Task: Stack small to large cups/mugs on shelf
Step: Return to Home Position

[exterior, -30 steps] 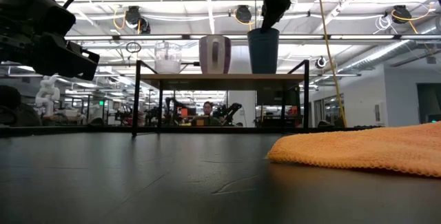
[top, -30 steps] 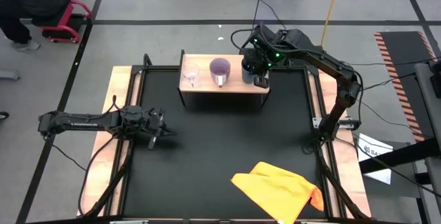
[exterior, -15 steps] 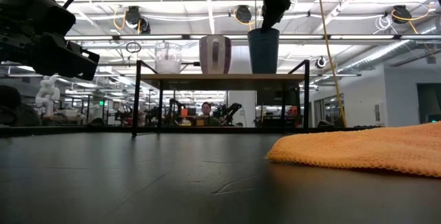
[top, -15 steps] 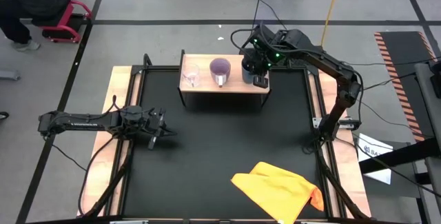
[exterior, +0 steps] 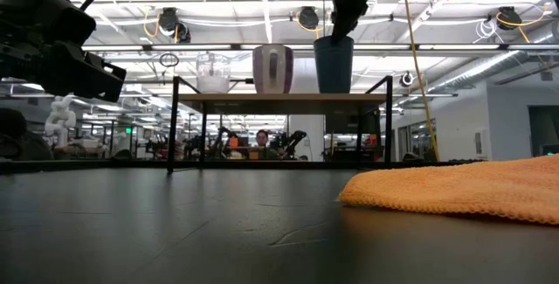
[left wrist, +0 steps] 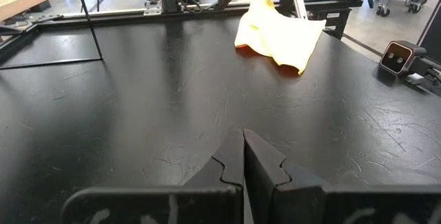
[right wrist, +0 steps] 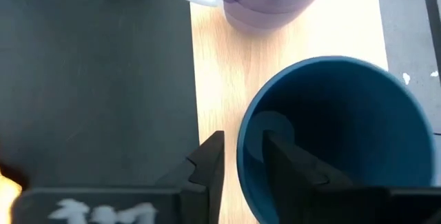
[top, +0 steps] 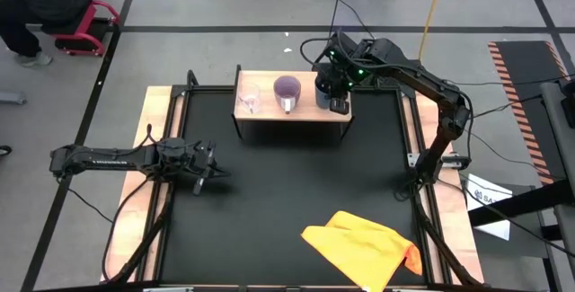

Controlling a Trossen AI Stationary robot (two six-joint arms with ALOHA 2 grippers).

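**Three vessels lined up on the shelf, my right fingers astride the blue cup's rim**

My left gripper point(left wrist: 242, 138) hangs just above the black tabletop point(top: 287, 193) near its left edge. Its fingers are pressed together with nothing between them, and the arm stretches in from beyond that edge.

The shelf point(top: 305, 114) stands at the middle of the tabletop's far edge, its light wooden top on black legs. On that top the cups run in a row from small to large. The tiny clear glass point(top: 250, 101) sits at the left end and the light purple mug point(top: 287, 89) in the middle, its pale handle facing the front edge. The dark blue cup point(exterior: 334, 64) stands at the right end. All three are upright and apart from one another.

My right gripper point(right wrist: 242, 140) is directly over the dark blue cup. Its fingers are only narrowly parted, one outside the cup's wall and one inside. The wrist view shows a sliver of space on each side of the rim, so I am not squeezing it.

A crumpled yellow cloth point(top: 364, 245) lies near the tabletop's front edge, towards the right corner, well apart from the shelf.
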